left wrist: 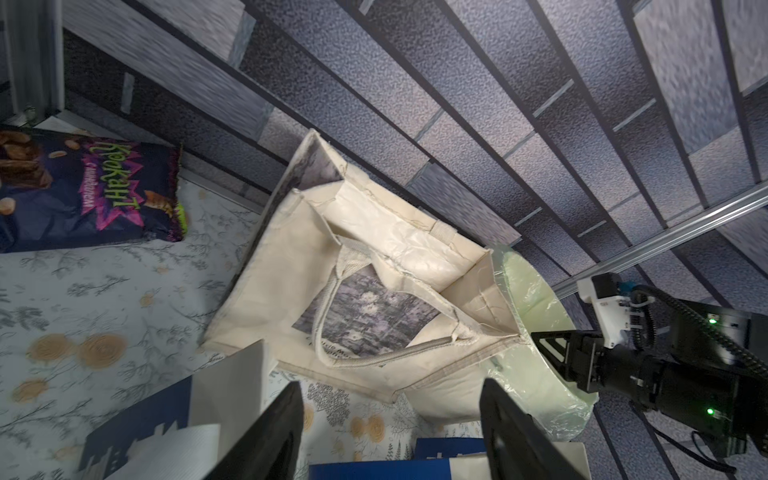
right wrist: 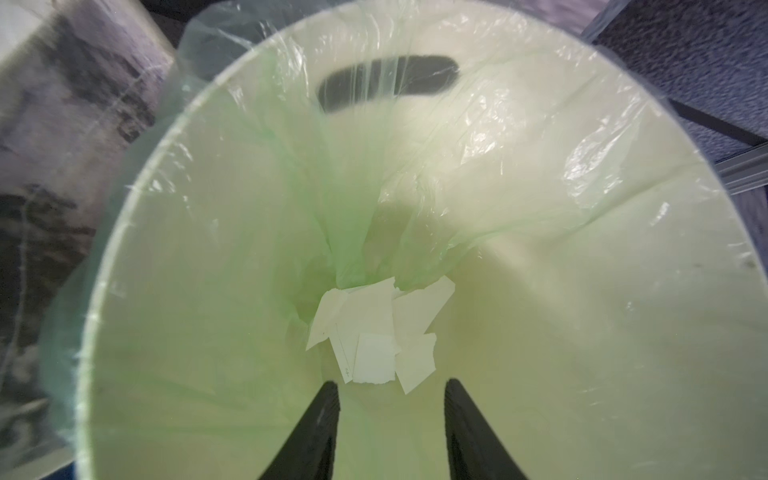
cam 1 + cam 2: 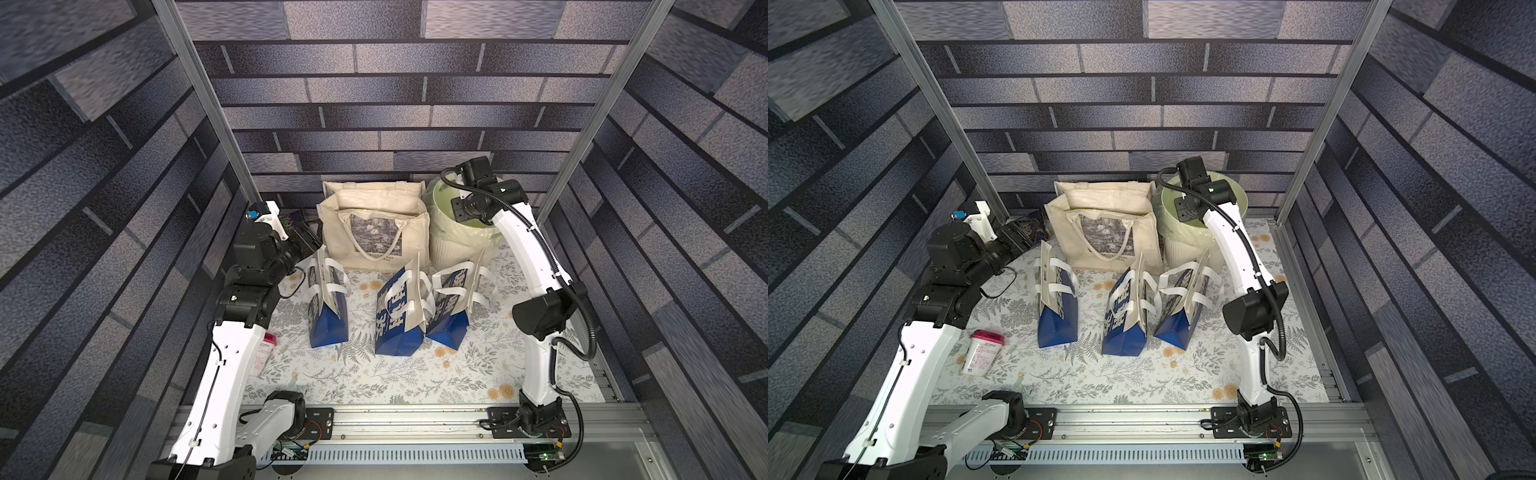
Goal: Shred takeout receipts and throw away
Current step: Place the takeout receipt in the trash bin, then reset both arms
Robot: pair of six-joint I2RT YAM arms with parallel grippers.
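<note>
Torn white pieces of takeout receipts [image 2: 374, 332] lie at the bottom of the green-lined bin [image 2: 208, 332]. My right gripper [image 2: 391, 384] hangs open high above them, with nothing between its fingers. In both top views the right wrist [image 3: 482, 191] sits over the bin [image 3: 440, 208] at the back, just right of centre, and hides the fingers. My left gripper [image 1: 391, 382] is open and empty. It hovers at the far left [image 3: 309, 235], above the leftmost blue-and-white paper bag [image 3: 328, 303] and beside the canvas tote [image 1: 374, 291]. No whole receipt shows.
Three blue-and-white paper bags [image 3: 328, 303] [image 3: 399, 316] [image 3: 453, 307] stand in a row mid-table. The beige canvas tote [image 3: 374, 232] is behind them, left of the bin. A purple snack bag [image 1: 83, 187] lies far left, and a pink-lidded cup [image 3: 982, 353] lies by the left arm.
</note>
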